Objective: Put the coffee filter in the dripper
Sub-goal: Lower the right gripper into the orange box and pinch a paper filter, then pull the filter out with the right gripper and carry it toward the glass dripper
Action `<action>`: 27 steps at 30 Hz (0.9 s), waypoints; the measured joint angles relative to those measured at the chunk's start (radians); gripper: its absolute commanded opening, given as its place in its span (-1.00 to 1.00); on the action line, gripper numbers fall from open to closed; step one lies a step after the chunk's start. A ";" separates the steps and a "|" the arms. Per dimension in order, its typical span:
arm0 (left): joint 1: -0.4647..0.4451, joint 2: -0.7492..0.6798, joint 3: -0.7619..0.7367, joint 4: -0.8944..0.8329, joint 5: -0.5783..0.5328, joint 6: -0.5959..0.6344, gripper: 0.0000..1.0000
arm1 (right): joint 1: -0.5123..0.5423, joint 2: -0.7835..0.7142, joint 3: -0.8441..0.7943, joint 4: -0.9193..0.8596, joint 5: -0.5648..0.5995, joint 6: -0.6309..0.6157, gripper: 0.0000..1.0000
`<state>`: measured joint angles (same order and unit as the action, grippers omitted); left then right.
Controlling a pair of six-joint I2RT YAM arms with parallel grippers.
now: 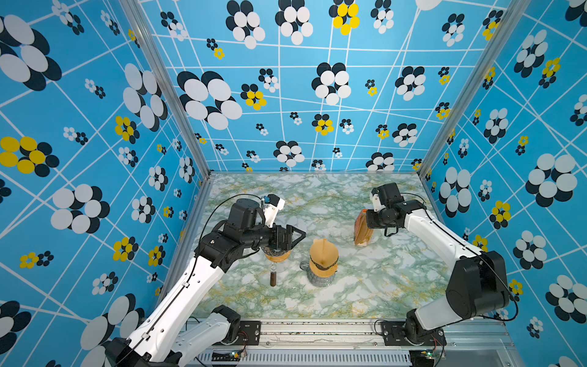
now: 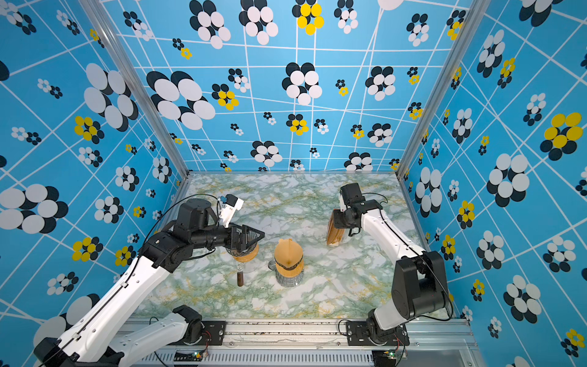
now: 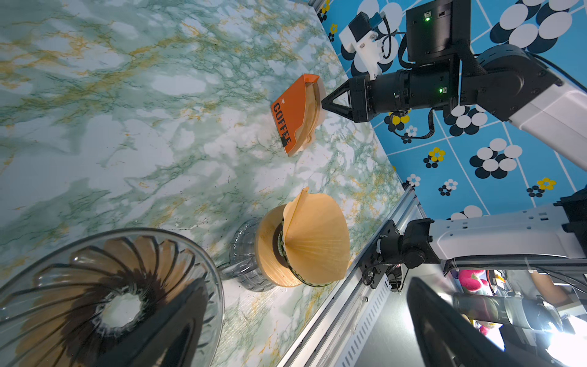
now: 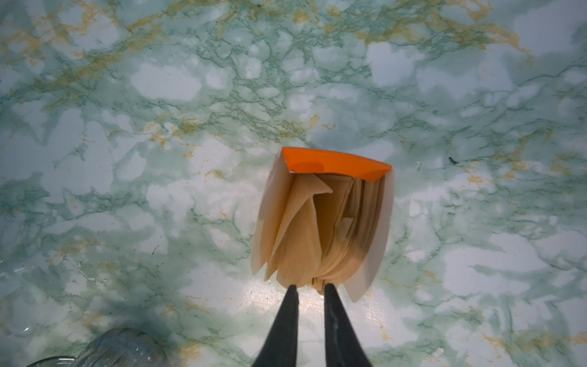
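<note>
Left: the left gripper (image 1: 300, 236) hangs over the dripper (image 1: 279, 255), jaws at full spread, nothing between them. The dripper is clear ribbed glass with a tan collar; its brown handle (image 1: 273, 279) points toward the near edge. It stands on the marble table (image 1: 397, 279). The left wrist view looks straight into its bowl (image 3: 104, 295).

Centre: a glass carafe (image 1: 320, 279) stands just right of the dripper, not touching it. It has a tan collar, and 1 paper cone (image 1: 322, 251) sits on top.

Right: an orange box (image 1: 362, 228), marked COFFEE in the left wrist view (image 3: 292, 117), stands on edge, farther back than the carafe. The coffee filters (image 4: 343, 228) are stacked inside it, with 1 loose sheet (image 4: 298, 228) leaning off the stack. The right gripper (image 4: 310, 287) is at the box mouth, jaws drawn to a narrow gap, tips on either side of the filters' edge. I cannot tell whether the paper is pinched.
</note>
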<state>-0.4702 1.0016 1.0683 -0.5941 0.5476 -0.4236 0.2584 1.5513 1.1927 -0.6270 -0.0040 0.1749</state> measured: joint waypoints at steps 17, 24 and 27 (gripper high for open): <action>-0.003 -0.004 0.000 0.003 -0.014 -0.003 0.98 | 0.000 0.134 0.056 0.041 0.003 -0.013 -0.72; -0.003 -0.004 0.000 0.003 -0.018 -0.004 0.98 | 0.000 0.138 0.058 0.041 0.003 -0.025 -0.93; -0.003 -0.010 0.000 0.003 -0.022 -0.006 0.98 | 0.000 0.128 0.060 0.038 0.003 -0.026 -0.94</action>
<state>-0.4736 0.9916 1.0683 -0.5911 0.5255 -0.4301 0.2584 1.6791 1.2522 -0.5892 -0.0010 0.1493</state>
